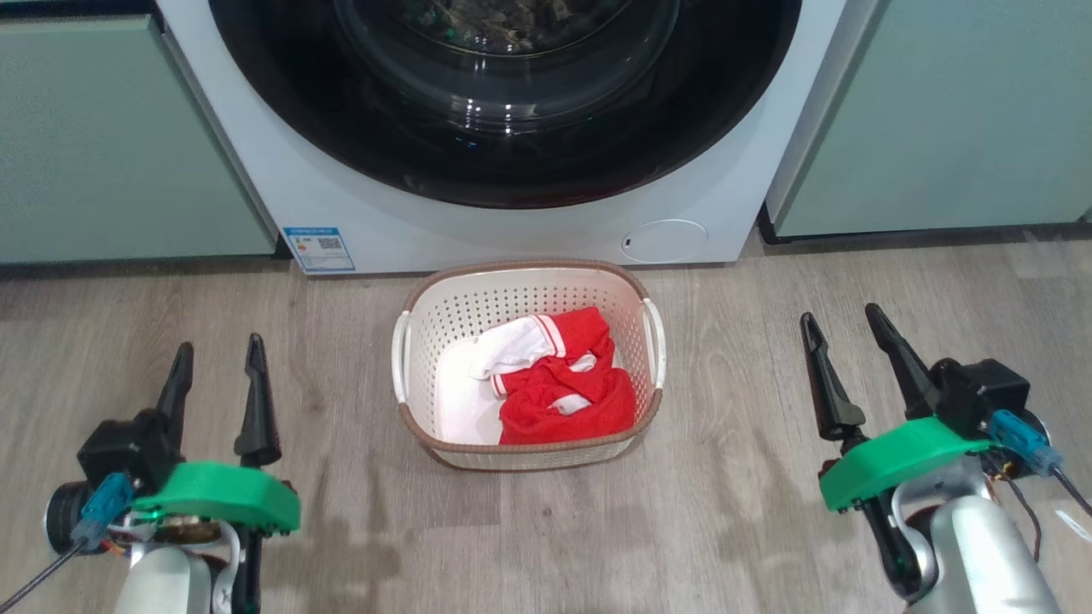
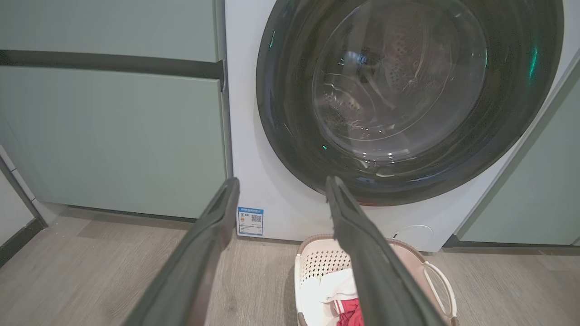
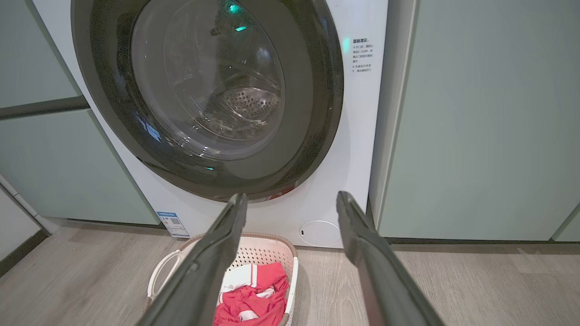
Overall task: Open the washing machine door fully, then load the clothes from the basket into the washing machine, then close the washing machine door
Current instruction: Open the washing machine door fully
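A grey wood-plank floor (image 1: 546, 529) runs up to pale green cabinets (image 1: 102, 145) on both sides of the white washing machine (image 1: 512, 234). Its round door (image 1: 512, 162), with a black rim and clear glass, sits shut against the front. The basket (image 1: 529, 275) stands on the floor just in front of the machine, below the door and in the way of it. The clothes (image 1: 567, 392), red and white, lie heaped inside. The left gripper (image 1: 219, 345) and right gripper (image 1: 840, 311) hover on either side of the basket, well apart from it, fingers spread and empty. A blue label (image 1: 318, 248) and round filter cover (image 1: 664, 240) mark the machine's lower front.
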